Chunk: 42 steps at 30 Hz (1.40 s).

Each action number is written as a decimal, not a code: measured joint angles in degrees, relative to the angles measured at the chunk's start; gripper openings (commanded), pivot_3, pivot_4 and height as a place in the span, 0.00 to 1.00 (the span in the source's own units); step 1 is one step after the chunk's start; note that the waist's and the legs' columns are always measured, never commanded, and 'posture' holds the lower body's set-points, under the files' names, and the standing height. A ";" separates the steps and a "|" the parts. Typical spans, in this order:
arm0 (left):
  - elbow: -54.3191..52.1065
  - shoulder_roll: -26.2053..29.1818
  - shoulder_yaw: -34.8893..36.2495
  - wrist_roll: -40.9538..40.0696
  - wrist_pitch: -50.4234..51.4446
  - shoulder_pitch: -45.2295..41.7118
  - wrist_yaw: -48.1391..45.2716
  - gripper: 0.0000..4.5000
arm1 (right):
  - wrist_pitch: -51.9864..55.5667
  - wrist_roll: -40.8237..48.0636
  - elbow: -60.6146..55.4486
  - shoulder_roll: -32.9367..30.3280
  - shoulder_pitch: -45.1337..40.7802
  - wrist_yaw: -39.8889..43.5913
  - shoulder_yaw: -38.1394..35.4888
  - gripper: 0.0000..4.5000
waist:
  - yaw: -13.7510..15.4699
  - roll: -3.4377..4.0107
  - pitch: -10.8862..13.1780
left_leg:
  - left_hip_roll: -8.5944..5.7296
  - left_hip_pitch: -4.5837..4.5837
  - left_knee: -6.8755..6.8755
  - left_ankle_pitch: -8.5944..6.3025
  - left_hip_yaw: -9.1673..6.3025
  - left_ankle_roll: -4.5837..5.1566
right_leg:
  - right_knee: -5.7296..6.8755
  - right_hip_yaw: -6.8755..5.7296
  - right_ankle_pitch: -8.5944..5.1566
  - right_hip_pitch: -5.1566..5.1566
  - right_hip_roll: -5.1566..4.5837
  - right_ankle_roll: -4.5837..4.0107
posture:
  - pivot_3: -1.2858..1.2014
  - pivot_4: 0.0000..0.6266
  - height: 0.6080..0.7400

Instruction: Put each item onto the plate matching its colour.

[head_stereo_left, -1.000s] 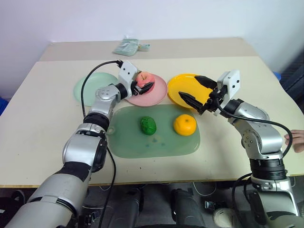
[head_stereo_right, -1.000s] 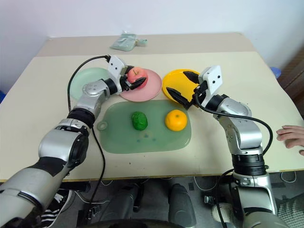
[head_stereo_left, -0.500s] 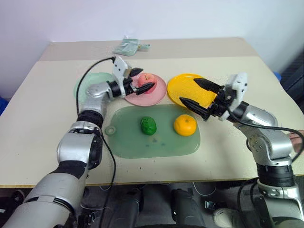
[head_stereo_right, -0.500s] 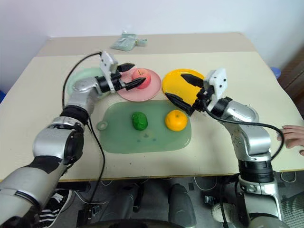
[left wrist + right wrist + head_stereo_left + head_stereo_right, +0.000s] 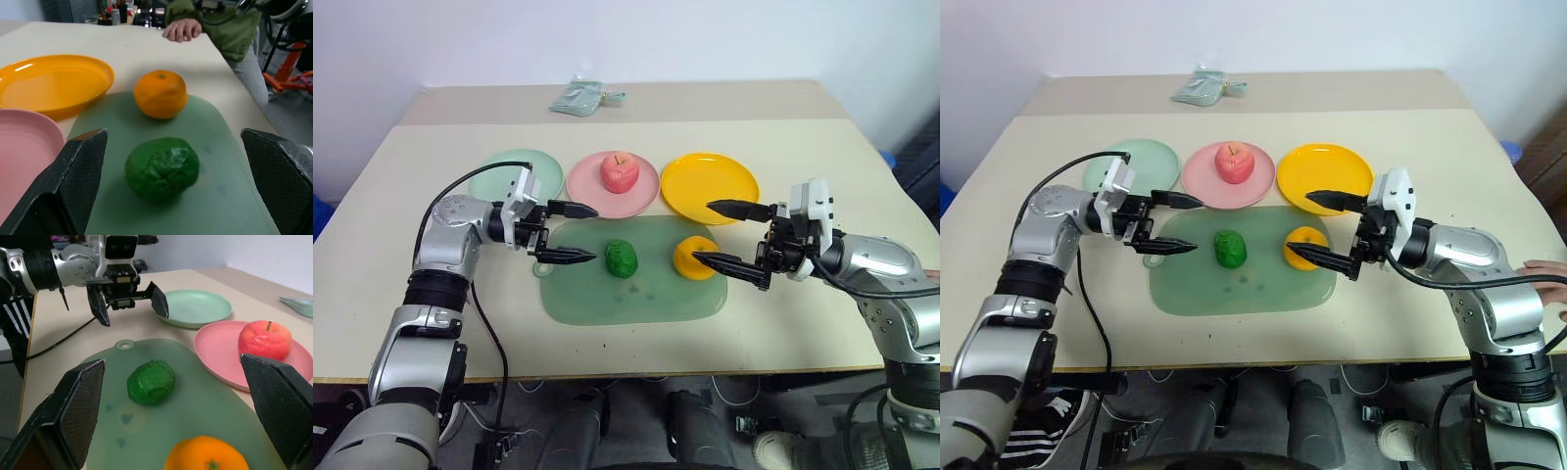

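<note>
With the apple [image 5: 620, 172] already sitting on the pink plate [image 5: 588, 186], one of three items is done — the green vegetable [image 5: 620, 258] and the orange [image 5: 691, 258] are both on the cutting mat [image 5: 636, 299], mid-tabletop. Mint plate [image 5: 499, 171] and yellow plate [image 5: 709, 181] are bare.

Left gripper [image 5: 567, 232]: fingers spread wide, empty, pointing across at the vegetable from just beside the mat's edge. Right gripper [image 5: 731, 235]: fingers spread wide too, empty, aimed at the orange, lower finger almost touching it.

My read: we're at the approach step for both remaining items. Next move calls for the left gripper to slide in so the fingers straddle the vegetable, close, then carry it back to the mint plate; the right needs to straddle the orange, not nudge it — it's round and could roll off the mat. A person's hand [image 5: 1547, 277] rests at the tabletop edge on the right, well apart from the work.
</note>
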 measured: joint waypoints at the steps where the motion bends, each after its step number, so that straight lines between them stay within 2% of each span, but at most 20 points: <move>1: -0.41 -0.79 -0.56 0.12 -0.01 0.51 0.41 0.99 | -0.22 -0.40 0.00 -0.01 0.00 0.03 0.07 1.00 | 0.01 0.00 0.00 | -0.01 0.00 0.00 0.00 0.00 0.01 | -0.01 0.00 0.00 0.00 -0.01 0.00 | 0.52 0.24 1.00; 7: -1.98 -4.11 -5.73 6.60 -6.53 3.53 4.71 0.99 | -0.90 -2.64 -1.31 -1.79 1.50 0.65 1.24 1.00 | -0.34 0.00 0.00 | 0.03 0.00 -0.01 0.00 0.03 0.01 | 0.01 0.02 0.00 -0.06 0.01 -0.01 | 0.52 0.24 1.00; 13: 2.74 -4.97 -6.20 10.52 -14.29 3.21 9.79 0.99 | -1.22 -3.51 -2.67 -1.95 1.73 0.10 1.26 1.00 | -0.10 0.01 -0.01 | 0.03 0.01 0.00 -0.01 0.04 0.01 | -0.03 0.01 -0.01 -0.01 0.00 -0.01 | 0.52 0.24 1.00; 15: 3.54 -5.88 -6.19 11.06 -15.07 3.21 11.69 0.88 | -1.22 -3.51 -3.14 -1.94 1.55 -0.21 1.40 1.00 | 0.07 0.00 -0.02 | 0.02 0.00 0.03 -0.01 0.02 0.02 | -0.03 0.00 0.00 0.02 0.00 0.00 | 0.52 0.24 1.00; 17: 4.21 -6.66 -6.62 11.39 -15.00 3.58 12.69 0.72 | -1.19 -3.50 -3.32 -1.93 1.50 -0.50 1.63 1.00 | 0.01 0.00 -0.02 | 0.00 0.00 0.04 -0.02 0.02 0.03 | -0.03 0.00 0.00 0.03 0.00 0.01 | 0.52 0.24 1.00; 25: 3.28 -6.18 -6.27 10.91 -14.60 4.63 13.43 0.72 | -2.00 -3.97 -2.81 -1.63 1.30 -0.74 1.89 1.00 | -0.24 0.00 -0.02 | 0.02 0.01 0.03 -0.02 0.01 0.03 | -0.01 -0.02 0.00 0.01 0.02 0.00 | 0.52 0.24 1.00; 33: 3.39 -4.69 2.35 4.50 -4.72 1.81 17.17 0.72 | -3.65 -5.53 -0.40 -0.96 0.12 -0.73 2.56 1.00 | -0.23 0.00 -0.02 | 0.02 0.01 0.04 -0.01 0.00 0.03 | 0.00 -0.04 0.00 0.01 0.02 0.01 | 0.52 0.24 1.00; 36: 3.39 -4.67 4.02 3.34 -2.73 1.54 18.22 0.57 | -3.98 -5.77 0.13 -0.58 -0.35 -0.70 2.62 1.00 | -0.23 0.00 -0.02 | 0.02 0.00 0.04 -0.01 -0.01 0.03 | 0.00 -0.04 0.00 0.01 0.02 0.01 | 0.52 0.24 1.00; 42: 5.08 -4.37 11.73 -0.50 -1.40 -0.34 27.25 0.57 | -4.05 -5.77 0.69 -0.17 -0.83 -0.69 2.81 1.00 | -0.30 -0.01 -0.02 | 0.03 0.00 0.04 -0.01 -0.02 0.03 | 0.03 -0.04 0.00 -0.02 0.03 0.01 | 0.52 0.24 1.00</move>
